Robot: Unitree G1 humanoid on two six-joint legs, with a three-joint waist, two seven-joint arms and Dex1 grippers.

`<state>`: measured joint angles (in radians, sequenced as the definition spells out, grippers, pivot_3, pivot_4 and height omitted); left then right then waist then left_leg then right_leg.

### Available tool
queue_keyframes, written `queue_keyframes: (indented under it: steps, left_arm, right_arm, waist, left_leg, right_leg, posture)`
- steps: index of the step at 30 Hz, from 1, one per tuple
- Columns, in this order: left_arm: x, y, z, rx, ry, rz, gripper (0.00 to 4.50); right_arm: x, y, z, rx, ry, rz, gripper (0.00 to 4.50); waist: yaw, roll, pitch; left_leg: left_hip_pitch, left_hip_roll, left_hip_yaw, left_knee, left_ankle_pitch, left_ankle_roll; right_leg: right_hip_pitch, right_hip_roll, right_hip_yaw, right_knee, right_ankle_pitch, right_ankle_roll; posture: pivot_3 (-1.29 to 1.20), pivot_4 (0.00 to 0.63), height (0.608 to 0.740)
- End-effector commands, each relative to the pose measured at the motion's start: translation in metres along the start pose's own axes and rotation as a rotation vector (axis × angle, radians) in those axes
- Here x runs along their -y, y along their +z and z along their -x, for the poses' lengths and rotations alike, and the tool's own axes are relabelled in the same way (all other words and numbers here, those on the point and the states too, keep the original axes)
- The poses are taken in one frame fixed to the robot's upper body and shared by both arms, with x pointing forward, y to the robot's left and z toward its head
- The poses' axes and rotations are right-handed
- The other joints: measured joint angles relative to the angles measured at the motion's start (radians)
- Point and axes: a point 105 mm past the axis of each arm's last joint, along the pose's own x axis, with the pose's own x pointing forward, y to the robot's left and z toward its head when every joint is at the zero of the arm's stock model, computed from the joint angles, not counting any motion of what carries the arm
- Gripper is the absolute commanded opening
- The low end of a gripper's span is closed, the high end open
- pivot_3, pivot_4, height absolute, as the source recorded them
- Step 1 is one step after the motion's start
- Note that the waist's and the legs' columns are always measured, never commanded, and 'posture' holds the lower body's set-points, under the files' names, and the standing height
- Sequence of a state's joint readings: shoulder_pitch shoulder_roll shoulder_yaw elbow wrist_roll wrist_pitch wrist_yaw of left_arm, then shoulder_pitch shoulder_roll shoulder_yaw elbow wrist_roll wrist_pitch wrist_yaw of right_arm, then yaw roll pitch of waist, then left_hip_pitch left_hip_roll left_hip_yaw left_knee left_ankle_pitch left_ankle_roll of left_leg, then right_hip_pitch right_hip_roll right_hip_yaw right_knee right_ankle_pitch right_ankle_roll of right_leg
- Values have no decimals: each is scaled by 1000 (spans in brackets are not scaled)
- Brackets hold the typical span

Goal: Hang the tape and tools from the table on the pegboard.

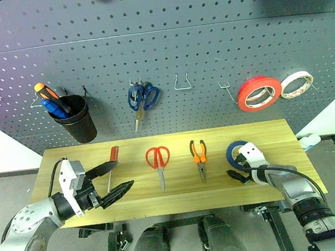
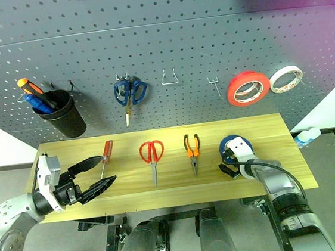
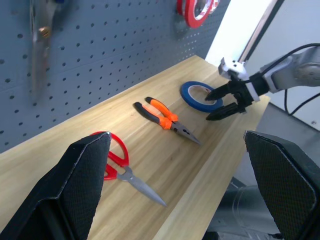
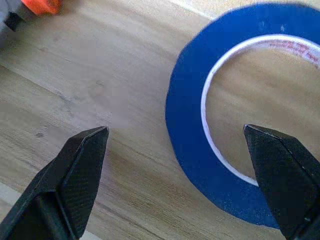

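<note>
1. The blue tape [image 4: 200, 130] lies flat at the right end of the table [image 1: 264, 130]; the right gripper [image 1: 237, 174] hangs just above its near rim, jaws spread and empty
2. Pliers [image 1: 199, 157], red scissors [image 1: 158, 162] and screwdriver [image 1: 111, 162] lie in a row leftward
3. The left gripper [image 1: 117, 179] hovers by the screwdriver, jaws released
4. The pegboard [image 1: 195, 50] stands behind

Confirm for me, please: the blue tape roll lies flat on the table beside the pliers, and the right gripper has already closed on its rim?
Not quite. The right gripper is open, its fingers straddling the rim of the blue tape roll without clamping it, as the right wrist view shows. The roll does lie flat on the table beside the pliers.
</note>
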<state>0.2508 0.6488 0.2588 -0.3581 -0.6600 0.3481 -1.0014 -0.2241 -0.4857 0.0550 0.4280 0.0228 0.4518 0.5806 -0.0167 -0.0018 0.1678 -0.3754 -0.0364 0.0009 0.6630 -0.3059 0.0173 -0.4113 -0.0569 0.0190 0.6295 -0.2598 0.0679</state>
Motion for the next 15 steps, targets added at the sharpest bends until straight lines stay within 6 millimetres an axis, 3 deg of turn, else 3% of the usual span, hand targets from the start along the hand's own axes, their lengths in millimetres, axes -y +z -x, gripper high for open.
queue_keyframes:
  steps: [1, 5, 13, 15]
  left_arm:
    - [2, 8, 4, 16, -1, -32, 4477]
    - [4, 4, 5, 7, -1, -33, 4500]
    - [2, 2, 7, 5, 5, -37, 4500]
    - [1, 1, 7, 6, 5, -38, 4500]
  right_arm:
    - [3, 3, -1, 1, 1, -2, 4500]
    - [-4, -8, -3, -40, 26, 4, 3686]
    - [-4, -7, -5, -38, 8, 54, 948]
    - [-4, -5, -4, -33, 8, 54, 665]
  waist:
    - [-1, -1, 1]
    - [0, -2, 3]
    - [1, -4, 4]
    - [1, -4, 4]
  left_leg:
    - [0, 0, 0, 0, 0, 0]
    - [0, 0, 0, 0, 0, 0]
    - [0, 0, 0, -1, 0, 0]
    - [0, 0, 0, -1, 0, 0]
  right_leg:
    - [0, 0, 0, 0, 0, 0]
    - [0, 0, 0, 0, 0, 0]
    - [0, 0, 0, -1, 0, 0]
    - [0, 0, 0, -1, 0, 0]
  posture:
    - [6, 180, 736]
    - [11, 178, 736]
    - [9, 170, 736]
    - [7, 165, 736]
